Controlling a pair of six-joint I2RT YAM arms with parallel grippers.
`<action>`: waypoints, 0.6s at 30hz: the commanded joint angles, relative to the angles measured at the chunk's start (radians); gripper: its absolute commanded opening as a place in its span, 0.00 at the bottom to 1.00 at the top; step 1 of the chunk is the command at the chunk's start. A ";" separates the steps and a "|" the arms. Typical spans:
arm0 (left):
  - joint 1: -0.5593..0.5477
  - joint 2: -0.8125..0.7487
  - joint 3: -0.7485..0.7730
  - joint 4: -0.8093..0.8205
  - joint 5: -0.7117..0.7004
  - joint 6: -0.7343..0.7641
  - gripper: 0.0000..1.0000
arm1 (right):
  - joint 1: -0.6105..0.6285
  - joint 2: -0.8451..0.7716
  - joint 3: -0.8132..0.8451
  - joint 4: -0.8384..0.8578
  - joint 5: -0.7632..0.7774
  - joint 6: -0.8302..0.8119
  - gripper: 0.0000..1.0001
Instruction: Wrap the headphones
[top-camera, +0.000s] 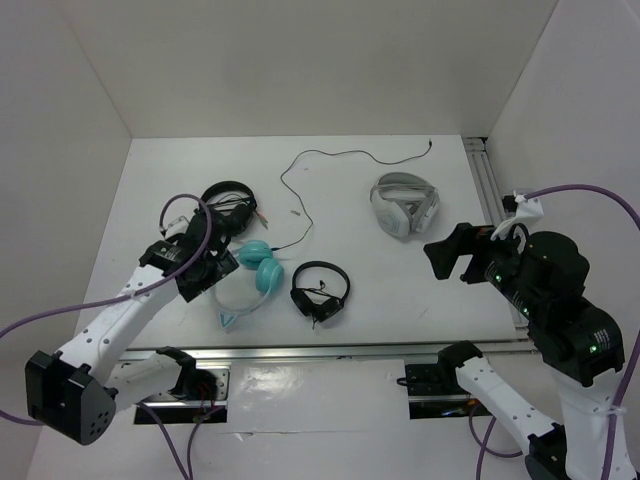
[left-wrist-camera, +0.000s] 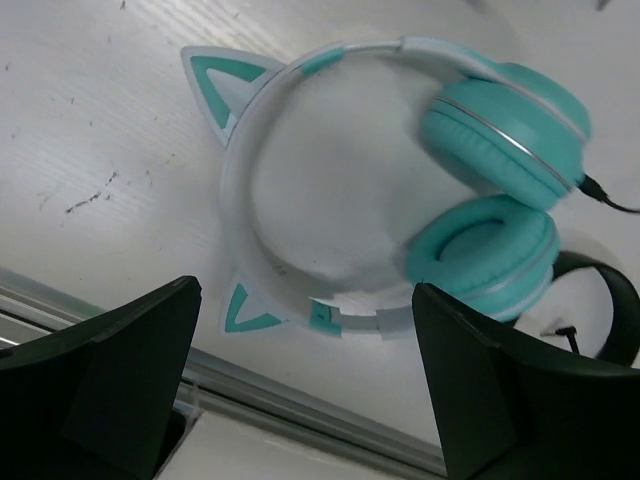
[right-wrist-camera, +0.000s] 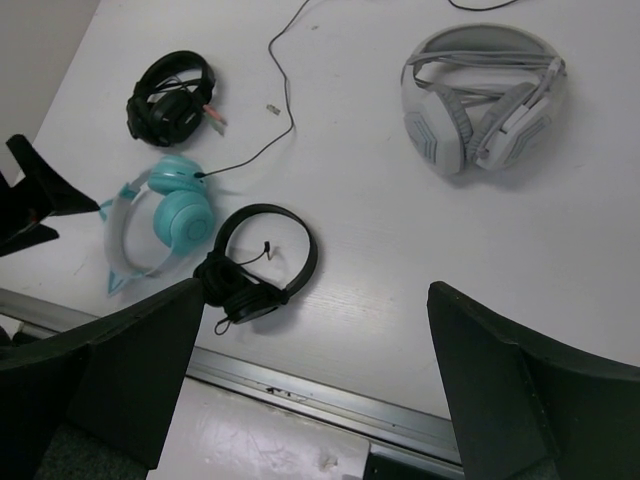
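The teal headphones (top-camera: 258, 272) lie flat on the white table, earcups folded together, with the pale cat-eared headband (left-wrist-camera: 240, 190) toward the near edge. Their thin black cable (top-camera: 300, 215) runs unwrapped from the earcups in loose curves to the back of the table. My left gripper (top-camera: 205, 270) is open and empty, hovering just left of the headband; in the left wrist view (left-wrist-camera: 305, 330) its jaws stand wide apart near the headband's near end. My right gripper (top-camera: 450, 258) is open and empty, raised at the right. The right wrist view (right-wrist-camera: 315, 300) shows the teal headphones (right-wrist-camera: 175, 210) far left.
Small black headphones (top-camera: 320, 292) lie just right of the teal ones. Another black pair (top-camera: 228, 200) lies at back left. White-grey headphones (top-camera: 403, 203) lie at centre right. Metal rails run along the near edge (top-camera: 330, 350) and the right edge (top-camera: 490, 190).
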 joint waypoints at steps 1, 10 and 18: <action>0.014 0.008 -0.068 0.045 -0.045 -0.196 1.00 | 0.005 -0.006 -0.011 0.061 -0.057 -0.022 1.00; 0.038 0.029 -0.246 0.169 -0.012 -0.223 0.98 | 0.005 -0.035 -0.062 0.113 -0.110 -0.013 1.00; 0.060 0.129 -0.335 0.249 -0.038 -0.279 0.89 | 0.005 -0.055 -0.071 0.122 -0.131 -0.012 1.00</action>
